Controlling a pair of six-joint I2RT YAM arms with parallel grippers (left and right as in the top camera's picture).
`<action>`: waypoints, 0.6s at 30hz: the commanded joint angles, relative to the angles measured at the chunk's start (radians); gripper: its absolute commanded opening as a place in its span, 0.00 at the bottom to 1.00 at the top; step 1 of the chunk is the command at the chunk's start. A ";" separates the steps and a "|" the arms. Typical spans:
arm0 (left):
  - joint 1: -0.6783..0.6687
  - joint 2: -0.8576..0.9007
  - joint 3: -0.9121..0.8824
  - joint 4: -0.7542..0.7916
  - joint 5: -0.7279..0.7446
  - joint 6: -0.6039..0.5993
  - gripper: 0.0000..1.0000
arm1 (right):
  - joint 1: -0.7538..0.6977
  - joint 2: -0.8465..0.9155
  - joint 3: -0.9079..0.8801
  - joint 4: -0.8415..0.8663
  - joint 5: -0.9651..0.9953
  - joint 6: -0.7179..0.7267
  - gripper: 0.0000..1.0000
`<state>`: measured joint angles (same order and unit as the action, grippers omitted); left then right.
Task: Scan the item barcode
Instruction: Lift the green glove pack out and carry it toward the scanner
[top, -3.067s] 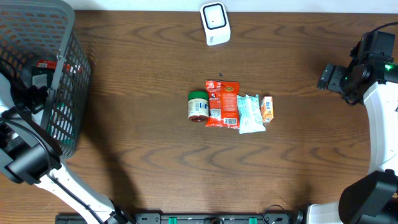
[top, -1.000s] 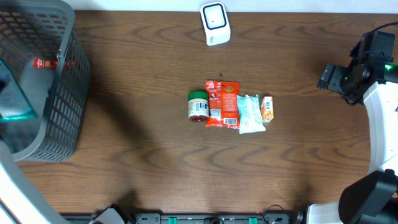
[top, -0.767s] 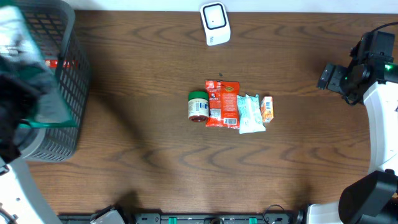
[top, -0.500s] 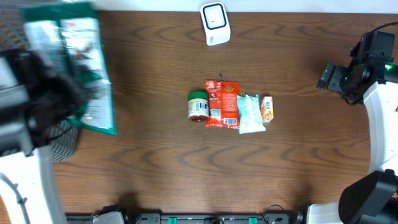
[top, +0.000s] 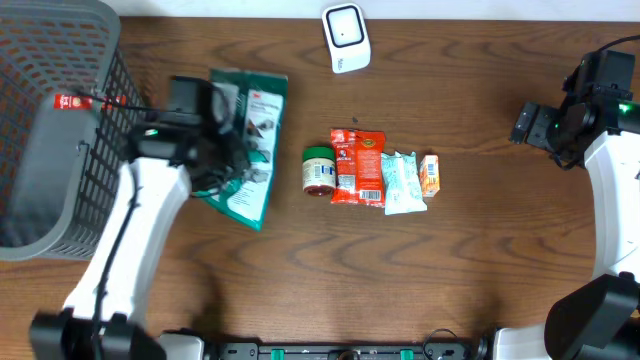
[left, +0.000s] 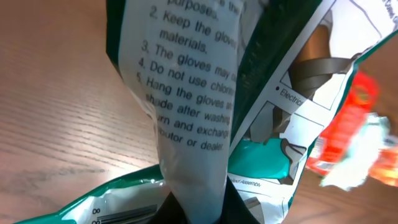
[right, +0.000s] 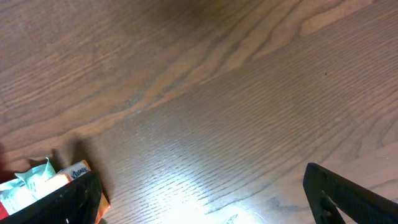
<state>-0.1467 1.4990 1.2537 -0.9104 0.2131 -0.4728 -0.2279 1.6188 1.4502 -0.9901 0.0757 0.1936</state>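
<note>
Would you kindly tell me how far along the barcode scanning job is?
Done: the glove packet is out of the basket, held by the left gripper with jaws shut, over the table. In hand: bringing it over to lay it down beside the jar. Left: showing its barcode to the scanner. The right gripper hangs open.

A grey mesh basket (top: 90, 150) stands on the wooden table (top: 450, 280), perhaps holding a red-labelled pack (top: 75, 100).

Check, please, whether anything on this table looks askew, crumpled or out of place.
Only the green glove packet stands out. Pinched in the left tool, it is tilted and creased down its middle, beside the row of small items, which lies tidy.
</note>
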 joint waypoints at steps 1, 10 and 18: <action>-0.057 0.079 -0.005 0.027 -0.121 -0.064 0.07 | 0.000 -0.003 0.008 0.000 0.005 0.000 0.99; -0.088 0.240 -0.005 0.114 -0.154 -0.087 0.12 | 0.000 -0.003 0.008 0.000 0.005 0.000 0.99; -0.084 0.276 0.009 0.114 -0.152 -0.073 0.81 | 0.000 -0.003 0.008 -0.001 0.005 0.000 0.99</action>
<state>-0.2367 1.7767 1.2510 -0.7849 0.0750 -0.5537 -0.2279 1.6188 1.4502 -0.9905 0.0757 0.1936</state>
